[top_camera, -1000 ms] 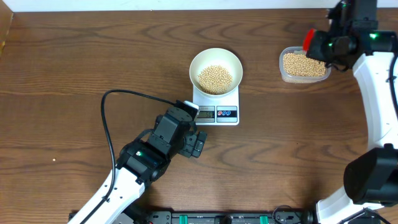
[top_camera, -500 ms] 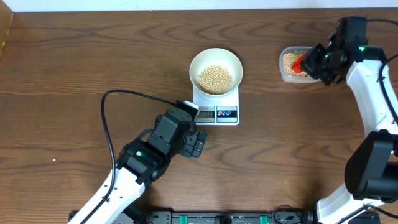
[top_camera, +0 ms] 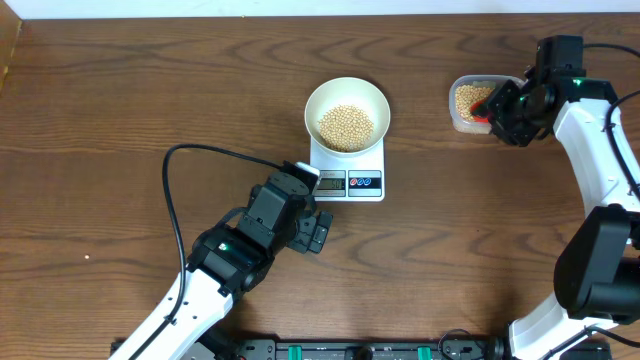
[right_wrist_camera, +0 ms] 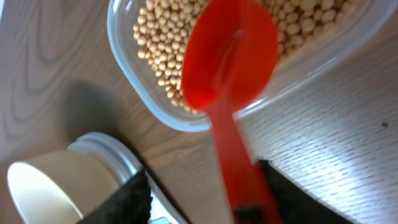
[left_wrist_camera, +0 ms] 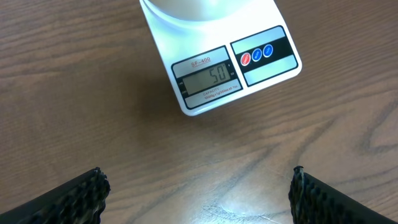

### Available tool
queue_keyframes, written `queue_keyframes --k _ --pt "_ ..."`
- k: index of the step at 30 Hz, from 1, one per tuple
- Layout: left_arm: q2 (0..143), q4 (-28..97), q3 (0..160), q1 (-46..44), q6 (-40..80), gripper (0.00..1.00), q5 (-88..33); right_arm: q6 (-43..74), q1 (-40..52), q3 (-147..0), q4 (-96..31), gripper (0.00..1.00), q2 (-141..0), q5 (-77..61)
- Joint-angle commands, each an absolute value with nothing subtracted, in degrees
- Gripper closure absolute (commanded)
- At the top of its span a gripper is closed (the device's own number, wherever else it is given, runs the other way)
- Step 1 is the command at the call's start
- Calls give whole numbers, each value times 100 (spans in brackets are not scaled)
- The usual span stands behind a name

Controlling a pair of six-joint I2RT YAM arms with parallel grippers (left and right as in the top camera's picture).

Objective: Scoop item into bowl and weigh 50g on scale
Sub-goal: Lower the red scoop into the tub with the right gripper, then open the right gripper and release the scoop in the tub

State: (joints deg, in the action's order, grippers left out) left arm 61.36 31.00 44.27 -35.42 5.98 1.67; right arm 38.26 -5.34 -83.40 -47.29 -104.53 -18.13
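Scale point(left_wrist_camera: 249, 81), bowl point(top_camera: 322, 96) of beans point(top_camera: 346, 125) aboard, just ahead of the empty, wide-open left pincer point(left_wrist_camera: 198, 186), reads fifty! Right pincer point(right_wrist_camera: 202, 186) parted, red spoon point(right_wrist_camera: 230, 56) loose between, over the tub point(right_wrist_camera: 121, 59). Looks done: withdraw clear.

Wood table point(top_camera: 100, 100): scale point(top_camera: 347, 170), bean tub point(top_camera: 458, 122), black cable point(top_camera: 167, 190).

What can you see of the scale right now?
The scale is a small white rectangular plastic unit lying flat on the wooden table. Its front strip carries a grey LCD reading 50 and a black panel with one red and two blue buttons. The white bowl of beans sits on its platform, covering most of it. The open left hand faces its front, fingers clear of it.
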Motion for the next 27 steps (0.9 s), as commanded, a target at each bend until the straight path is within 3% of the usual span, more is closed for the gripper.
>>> queue_keyframes --k 1,8,14,19,23,27 --pt "6143 3098 4469 -3555 585 5 220 3546 -674 -8320 -4858 41 -10449 -2080" --pt "6143 3098 4469 -3555 582 5 220 3347 -945 -8320 -5295 37 -10447 -2163" --pt "6143 3098 4469 -3555 585 5 220 2742 -1033 -8320 -5688 26 -10447 -2158" --pt "6143 3098 4469 -3555 585 5 220 1929 -1031 -8355 -5854 24 -10346 -2206" --pt "6143 3098 4469 -3555 585 5 220 1116 -1031 -8571 -6031 9 -9876 -2209" --pt "6143 3098 4469 -3555 585 5 220 -49 -1031 -9111 -6510 7 -9052 -2198"
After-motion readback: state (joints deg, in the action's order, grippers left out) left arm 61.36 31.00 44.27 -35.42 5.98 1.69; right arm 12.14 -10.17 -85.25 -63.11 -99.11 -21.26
